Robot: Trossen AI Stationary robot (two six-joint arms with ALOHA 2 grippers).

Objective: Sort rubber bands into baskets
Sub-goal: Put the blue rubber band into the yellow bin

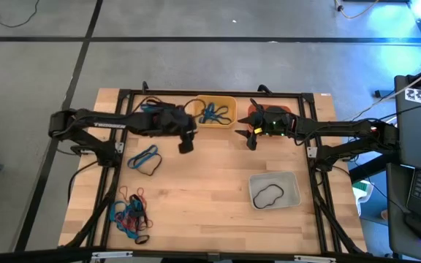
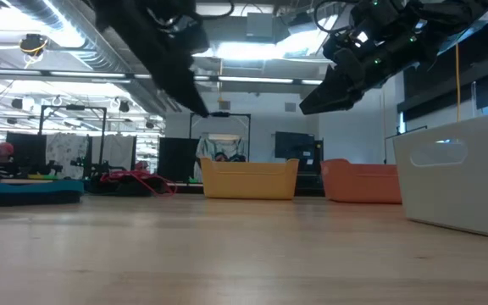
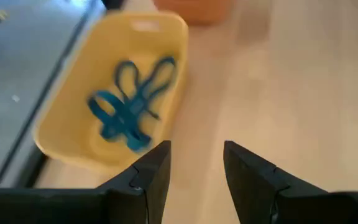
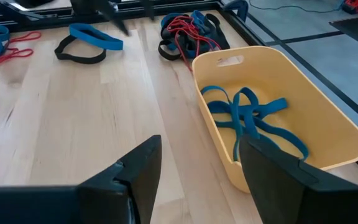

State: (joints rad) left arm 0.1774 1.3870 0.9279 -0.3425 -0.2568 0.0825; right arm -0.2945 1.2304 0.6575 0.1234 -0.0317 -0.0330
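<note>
White lettering runs along the left arm's upper link, too small to read. The yellow basket [image 1: 218,111] sits at the tabletop's [image 1: 210,183] far edge holding blue rubber bands [image 3: 129,102], the orange basket [image 1: 269,117] beside it, the pale grey basket [image 1: 275,190] near the right edge with a black band [image 1: 269,196]. More bands [image 1: 131,215] lie at the near left corner. Bare wood spreads across the middle. The left pincer [image 3: 194,165] hovers just beside the yellow basket, released and empty. The right pincer [image 4: 197,168] hangs by the orange basket, fingers apart, empty.
</note>
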